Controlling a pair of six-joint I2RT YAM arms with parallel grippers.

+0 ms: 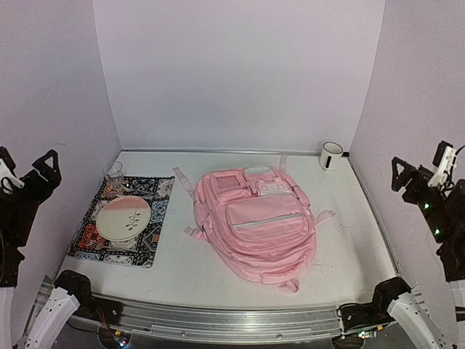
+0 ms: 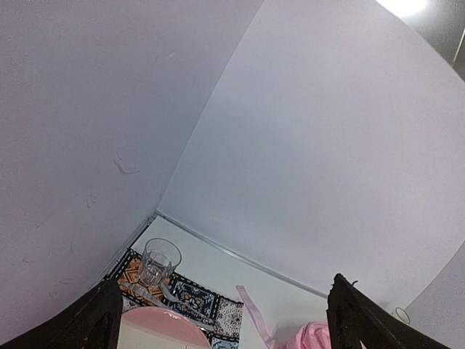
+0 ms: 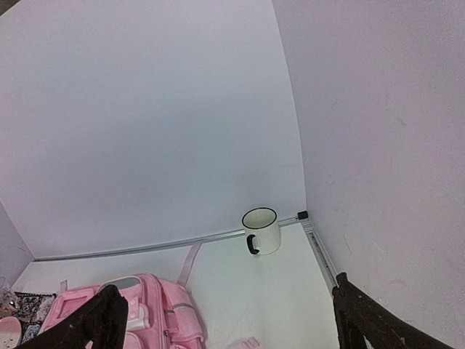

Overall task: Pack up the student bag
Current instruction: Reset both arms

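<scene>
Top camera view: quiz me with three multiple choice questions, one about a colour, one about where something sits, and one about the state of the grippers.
1. What colour is the student bag? A blue; B pink; C grey.
2. Where does the mug stand? A on the student bag; B at the far right corner of the table; C at the near edge.
3. How are the left gripper and the right gripper? A both shut on the student bag; B left shut on the mug; C both open, holding nothing.
Answers: 1 B, its fabric is pink all over. 2 B, it stands by the back wall, right of the bag. 3 C, both hang raised at the sides, fingers spread, nothing between them.
</scene>
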